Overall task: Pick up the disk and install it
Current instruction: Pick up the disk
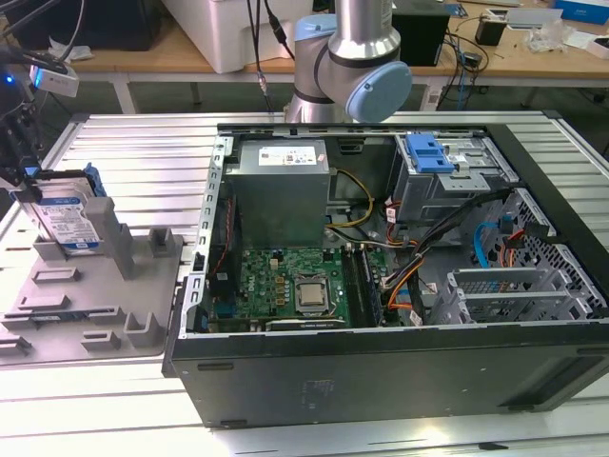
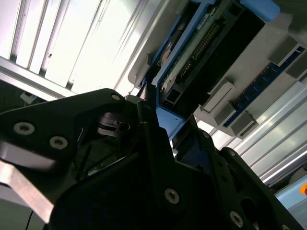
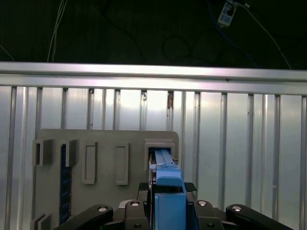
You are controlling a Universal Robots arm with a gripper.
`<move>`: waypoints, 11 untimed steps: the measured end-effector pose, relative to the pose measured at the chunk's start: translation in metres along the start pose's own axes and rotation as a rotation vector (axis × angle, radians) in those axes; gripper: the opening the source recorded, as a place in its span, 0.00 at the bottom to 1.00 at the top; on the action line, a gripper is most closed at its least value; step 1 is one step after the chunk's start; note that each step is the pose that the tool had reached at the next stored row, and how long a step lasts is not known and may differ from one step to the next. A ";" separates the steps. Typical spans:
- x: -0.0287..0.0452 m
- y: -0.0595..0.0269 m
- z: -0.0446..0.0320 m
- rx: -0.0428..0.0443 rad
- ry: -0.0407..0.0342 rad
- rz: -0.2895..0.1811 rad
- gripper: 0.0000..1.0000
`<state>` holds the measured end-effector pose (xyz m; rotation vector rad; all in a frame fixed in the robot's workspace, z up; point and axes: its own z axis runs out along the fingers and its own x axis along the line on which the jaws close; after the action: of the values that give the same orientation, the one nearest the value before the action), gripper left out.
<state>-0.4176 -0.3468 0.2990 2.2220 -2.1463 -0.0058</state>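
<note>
The gripper is opening around the disk's blue carrier, one finger on each side. The disk stands upright directly beneath it in a slot of the grey fixture. Keep your pull straight along the slot, without tilt, so the carrier does not bind. The fingertip contact and the slot's depth are hidden.

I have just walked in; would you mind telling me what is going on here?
A robot arm is working on a hard drive. Its end effector is at the disk, which stands on edge in a slot of the grey fixture tray on the exterior view's left. Beside the tray lies an open computer case, with a grey drive cage at its far side. The disk is not yet in the case.
</note>
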 end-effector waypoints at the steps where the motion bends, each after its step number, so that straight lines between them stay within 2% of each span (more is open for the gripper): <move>1: 0.0000 0.0000 -0.0002 -0.0001 0.0013 0.000 0.37; 11: 0.0002 0.0002 -0.0050 -0.0005 0.0086 0.000 0.37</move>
<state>-0.4176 -0.3468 0.3039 2.2173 -2.1421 0.0033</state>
